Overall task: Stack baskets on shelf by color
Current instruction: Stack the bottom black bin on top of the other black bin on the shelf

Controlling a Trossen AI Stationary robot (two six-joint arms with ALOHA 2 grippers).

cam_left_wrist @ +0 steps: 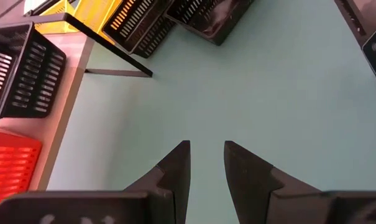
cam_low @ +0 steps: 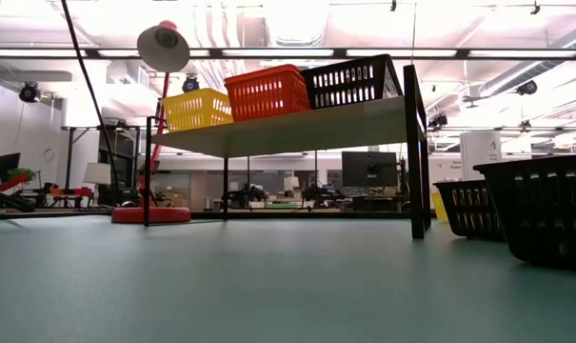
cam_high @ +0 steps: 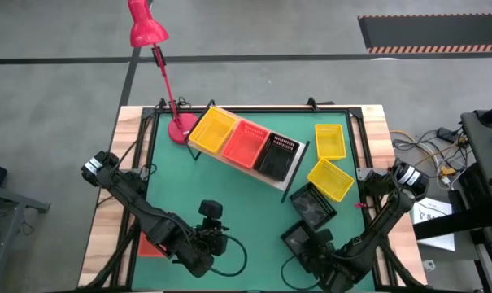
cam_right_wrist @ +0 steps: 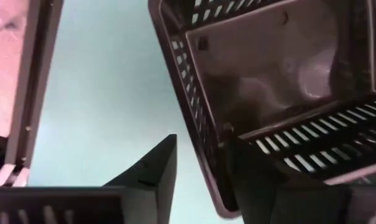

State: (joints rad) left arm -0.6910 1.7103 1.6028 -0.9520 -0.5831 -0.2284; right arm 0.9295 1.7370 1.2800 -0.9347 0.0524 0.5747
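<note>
Three baskets [cam_high: 244, 144] on shelf [cam_high: 288, 181] | right hand [cam_right_wrist: 197, 168] straddles black basket [cam_right_wrist: 281, 93] wall, unclamped | left hand [cam_left_wrist: 206, 163] parted, empty

Three yellow baskets [cam_high: 212, 129], three black [cam_high: 278, 155], two red-orange [cam_high: 246, 143].

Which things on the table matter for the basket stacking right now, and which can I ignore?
Job:
shelf holding yellow, red and black baskets
two loose yellow baskets
two loose black baskets
red basket under the left arm

Ignore:
red desk lamp
</note>
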